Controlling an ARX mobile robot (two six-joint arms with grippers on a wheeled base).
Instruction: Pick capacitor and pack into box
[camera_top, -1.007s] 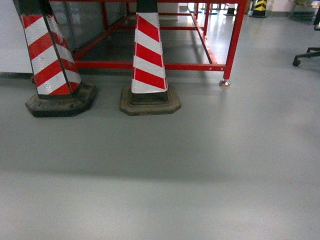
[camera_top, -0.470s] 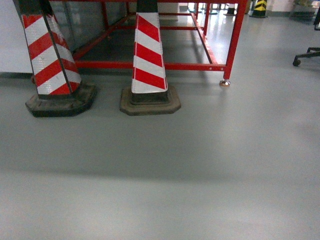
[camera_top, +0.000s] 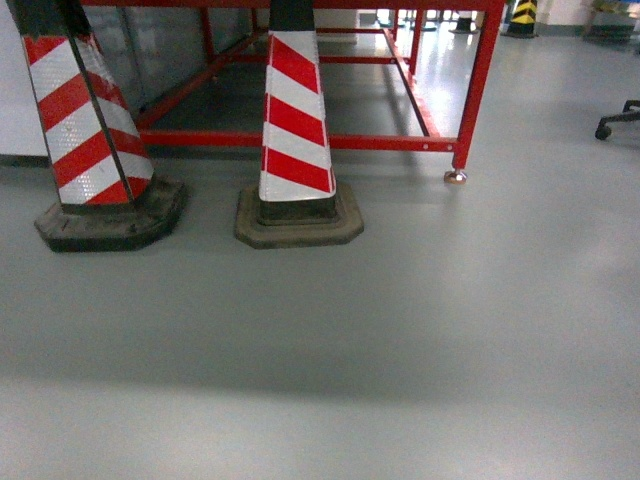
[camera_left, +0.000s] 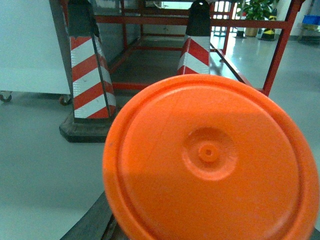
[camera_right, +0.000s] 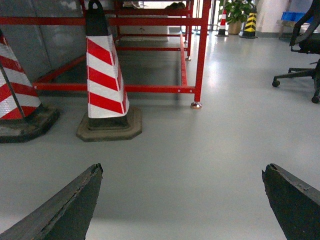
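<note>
Right gripper (camera_right: 182, 200) fingers are standing wide, empty; left fingers are holding an orange disc (camera_left: 210, 160); base risks striking cones (camera_top: 295, 130)

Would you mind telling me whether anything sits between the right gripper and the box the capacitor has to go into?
That cannot be judged: neither the box nor a capacitor shows in any view. Ahead of the open right gripper is bare grey floor, then a striped cone and a red frame. An orange disc fills the lower right of the left wrist view.
</note>
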